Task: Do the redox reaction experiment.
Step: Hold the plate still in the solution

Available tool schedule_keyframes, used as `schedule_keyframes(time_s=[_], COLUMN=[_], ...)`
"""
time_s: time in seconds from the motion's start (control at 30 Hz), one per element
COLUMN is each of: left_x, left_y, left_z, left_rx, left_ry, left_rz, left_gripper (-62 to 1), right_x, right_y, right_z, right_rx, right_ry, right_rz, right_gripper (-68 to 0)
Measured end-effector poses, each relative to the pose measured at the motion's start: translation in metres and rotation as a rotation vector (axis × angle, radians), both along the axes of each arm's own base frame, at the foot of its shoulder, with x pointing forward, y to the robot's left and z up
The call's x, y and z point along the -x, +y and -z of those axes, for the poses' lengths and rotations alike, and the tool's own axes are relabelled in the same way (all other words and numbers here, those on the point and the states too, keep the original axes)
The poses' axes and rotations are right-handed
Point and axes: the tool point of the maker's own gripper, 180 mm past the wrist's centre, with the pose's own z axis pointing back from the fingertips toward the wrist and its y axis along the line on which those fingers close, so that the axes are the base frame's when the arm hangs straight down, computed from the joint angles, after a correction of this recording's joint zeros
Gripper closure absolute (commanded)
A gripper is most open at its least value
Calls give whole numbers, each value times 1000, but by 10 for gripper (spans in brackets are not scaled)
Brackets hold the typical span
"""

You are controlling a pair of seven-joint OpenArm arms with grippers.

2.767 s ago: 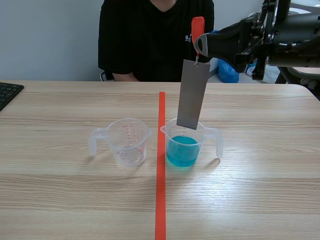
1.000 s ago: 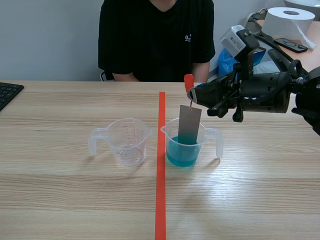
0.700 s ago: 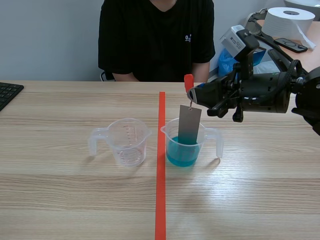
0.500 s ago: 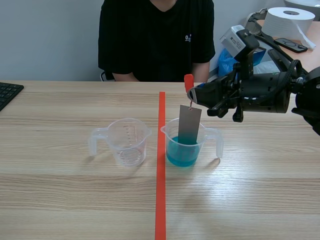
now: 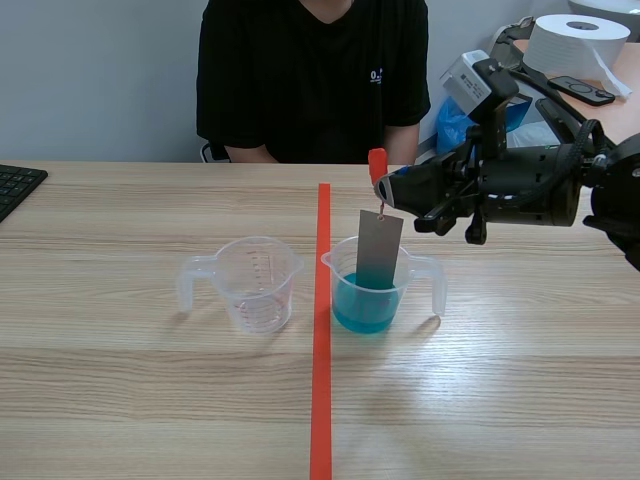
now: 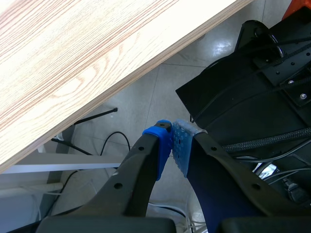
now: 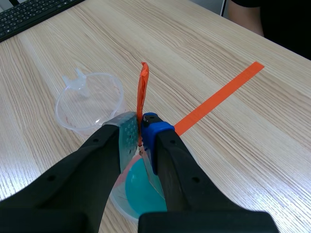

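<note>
Grey metal plate [image 5: 378, 250] hangs upright from an orange-red tab [image 5: 377, 163] pinched in the right gripper [image 5: 384, 188], its lower end dipped in the blue-liquid cup [image 5: 347, 300] right of centre. That arm lies level, entering from the frame's right. The left gripper [image 6: 173, 138], fingers pressed together on nothing, hangs beyond the table [image 6: 73, 58] edge.

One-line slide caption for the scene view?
Right gripper holds a grey strip by its orange tag, lower end in the blue-liquid cup.
</note>
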Motion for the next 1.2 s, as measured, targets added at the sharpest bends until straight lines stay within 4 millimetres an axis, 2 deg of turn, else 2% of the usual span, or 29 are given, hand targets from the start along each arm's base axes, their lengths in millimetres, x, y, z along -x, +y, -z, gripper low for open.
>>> schedule_keyframes(time_s=[0.97,1.2], left_x=[2,2], left_y=[3,3], left_z=[4,4], left_rx=[-13,-13], left_ry=[24,24], left_rz=[-9,-9], left_gripper=[-40,-40], right_x=[-1,6], right_y=[-3,8], right_z=[-3,-31], right_rx=[10,3], right_ry=[6,-49], right_rz=[4,-45], right_gripper=[-15,-15])
